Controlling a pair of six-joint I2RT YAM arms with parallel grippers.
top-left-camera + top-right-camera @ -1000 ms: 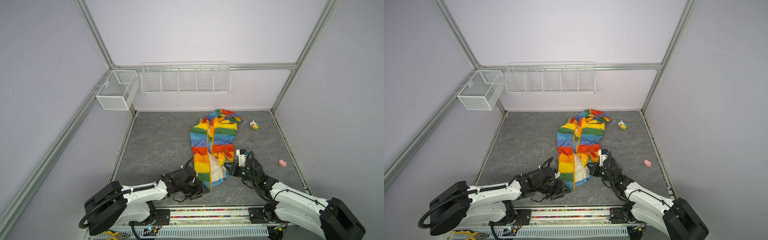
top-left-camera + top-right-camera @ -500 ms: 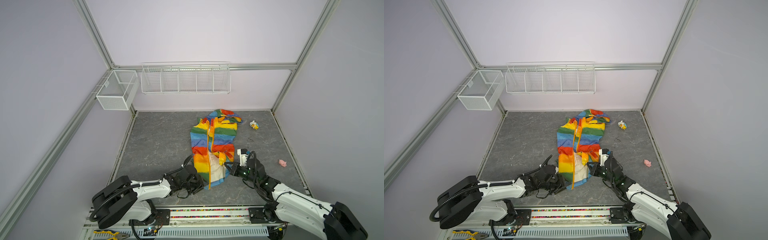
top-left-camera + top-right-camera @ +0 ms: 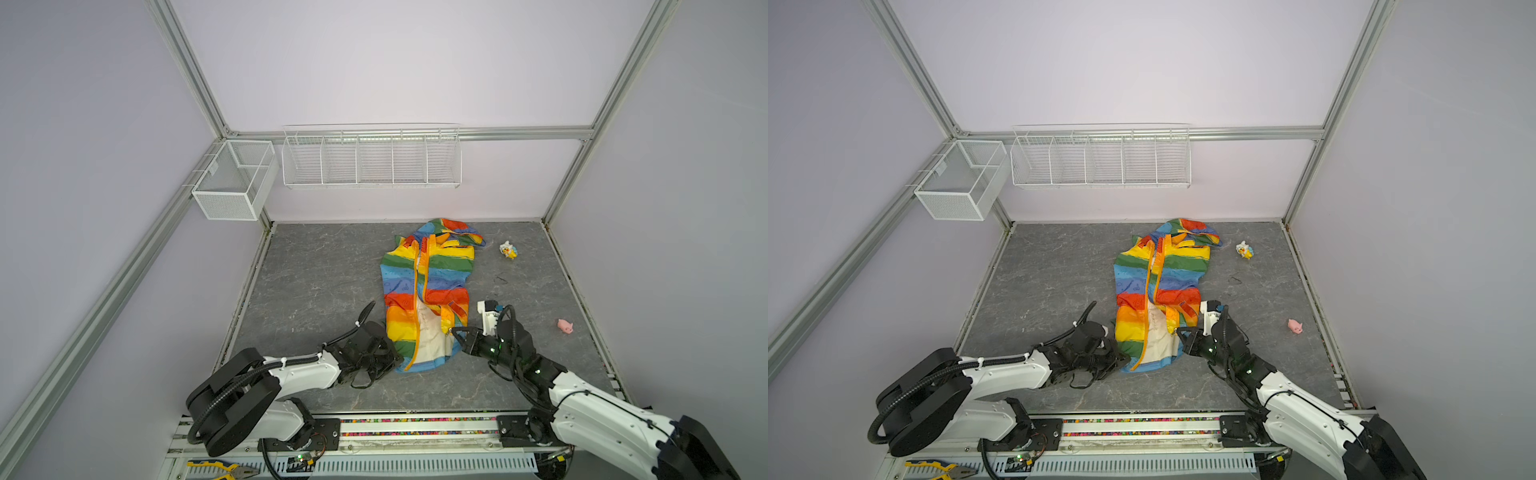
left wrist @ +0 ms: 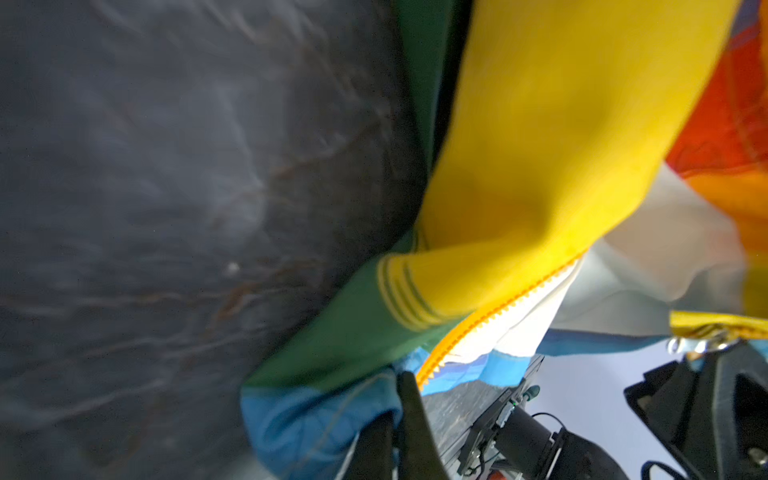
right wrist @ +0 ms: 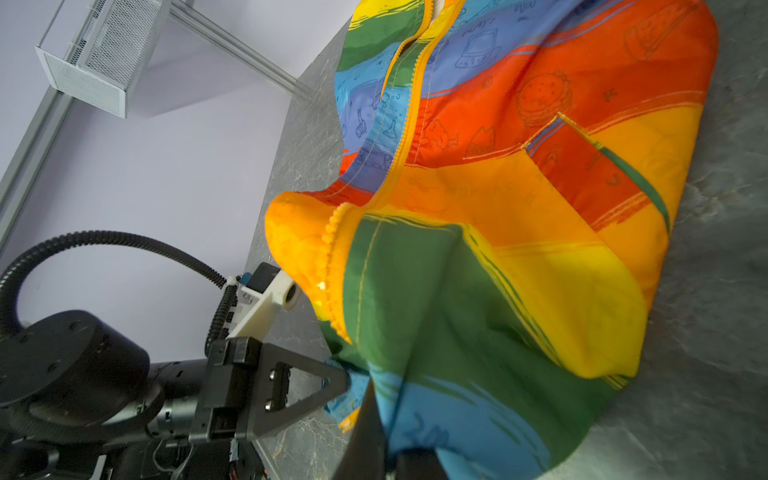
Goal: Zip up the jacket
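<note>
The jacket (image 3: 428, 291) lies on the grey floor (image 3: 316, 282) with its hem toward the arms, the lower front spread between the two grippers. The left gripper (image 3: 397, 360) is pinched tight on the blue hem corner nearest it. The right gripper (image 3: 455, 332) is closed on the opposite panel's lower edge, lifting it into a tent (clearest in the right wrist view). Between them the orange-edged zipper (image 3: 416, 286) gapes over cream lining (image 3: 430, 340) — beyond the grippers its two edges run close together. A small metal piece (image 4: 690, 344) glints at the right gripper's tip, possibly the slider. My judgement: bring the two bottom ends together low and taut, teeth facing, without twisting the thin fabric — a slack hem would let the ends miss.
</note>
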